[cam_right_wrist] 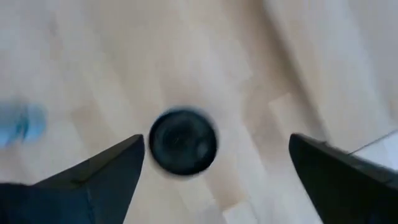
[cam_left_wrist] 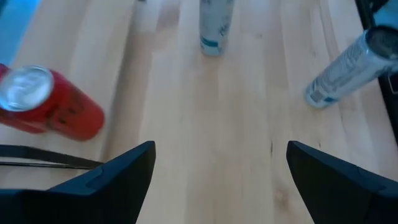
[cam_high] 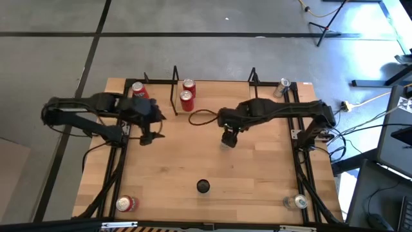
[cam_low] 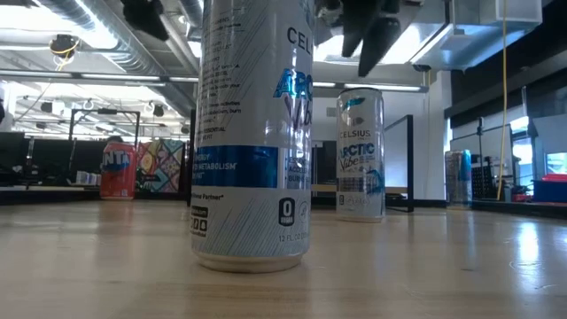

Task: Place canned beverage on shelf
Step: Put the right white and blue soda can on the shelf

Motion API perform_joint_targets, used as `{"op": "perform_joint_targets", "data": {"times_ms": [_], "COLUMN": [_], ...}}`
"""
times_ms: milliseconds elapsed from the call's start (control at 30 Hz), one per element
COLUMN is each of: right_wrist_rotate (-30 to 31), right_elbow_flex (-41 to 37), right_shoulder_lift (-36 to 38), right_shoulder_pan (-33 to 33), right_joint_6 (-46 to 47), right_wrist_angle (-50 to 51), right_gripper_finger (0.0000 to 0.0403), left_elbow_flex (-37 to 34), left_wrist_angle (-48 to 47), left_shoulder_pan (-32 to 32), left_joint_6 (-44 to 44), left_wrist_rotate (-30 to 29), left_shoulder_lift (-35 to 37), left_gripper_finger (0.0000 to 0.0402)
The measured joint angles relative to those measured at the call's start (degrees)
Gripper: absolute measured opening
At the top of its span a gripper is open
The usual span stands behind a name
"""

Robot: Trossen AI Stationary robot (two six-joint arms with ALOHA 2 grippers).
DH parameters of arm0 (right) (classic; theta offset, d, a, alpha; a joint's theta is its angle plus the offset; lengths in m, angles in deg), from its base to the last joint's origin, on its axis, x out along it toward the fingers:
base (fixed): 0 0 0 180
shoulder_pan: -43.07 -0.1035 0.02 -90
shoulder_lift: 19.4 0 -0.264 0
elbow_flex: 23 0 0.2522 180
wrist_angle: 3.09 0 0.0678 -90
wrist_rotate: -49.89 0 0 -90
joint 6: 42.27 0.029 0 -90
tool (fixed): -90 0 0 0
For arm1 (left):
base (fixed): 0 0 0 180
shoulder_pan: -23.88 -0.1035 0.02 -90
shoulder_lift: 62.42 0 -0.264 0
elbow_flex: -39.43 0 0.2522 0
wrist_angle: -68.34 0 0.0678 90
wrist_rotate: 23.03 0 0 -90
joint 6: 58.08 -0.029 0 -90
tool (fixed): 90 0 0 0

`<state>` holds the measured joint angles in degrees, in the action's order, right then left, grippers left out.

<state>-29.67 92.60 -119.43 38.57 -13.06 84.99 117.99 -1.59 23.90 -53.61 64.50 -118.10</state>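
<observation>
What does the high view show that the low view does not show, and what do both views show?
Only the high view shows the shelf with two red cans on it, both arms whole, the left gripper and the right gripper above the table, and cans near the table's corners. Only the low view shows the print on the near white can, a second white can standing behind it, and the room beyond. Both show the near white can, seen from above as a dark top.

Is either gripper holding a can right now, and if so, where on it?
Nothing is held. The left gripper and the right gripper both show open fingers with only bare tabletop between the left one's and a dark-topped can standing below the right one's.
</observation>
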Motion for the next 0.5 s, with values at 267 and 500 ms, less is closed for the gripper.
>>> {"op": "perform_joint_targets", "data": {"times_ms": [267, 500], "right_wrist_rotate": [15.2, 17.6], "right_elbow_flex": [-1.9, -2.1], "right_shoulder_lift": [0.2, 0.2], "right_shoulder_pan": [-8.1, -9.3], "right_joint_6": [14.2, 19.3], "right_wrist_angle": [-1.3, -1.6], "right_gripper_finger": [0.0385, 0.0385], "left_elbow_flex": [0.0, 0.0], "left_wrist_angle": [0.2, 1.0], "left_shoulder_pan": [0.0, 0.0], "left_joint_6": [1.5, 1.6], "left_wrist_rotate": [-5.4, -5.6], "left_shoulder_lift": [3.8, 3.6], "left_gripper_finger": [0.0352, 0.0352]}}
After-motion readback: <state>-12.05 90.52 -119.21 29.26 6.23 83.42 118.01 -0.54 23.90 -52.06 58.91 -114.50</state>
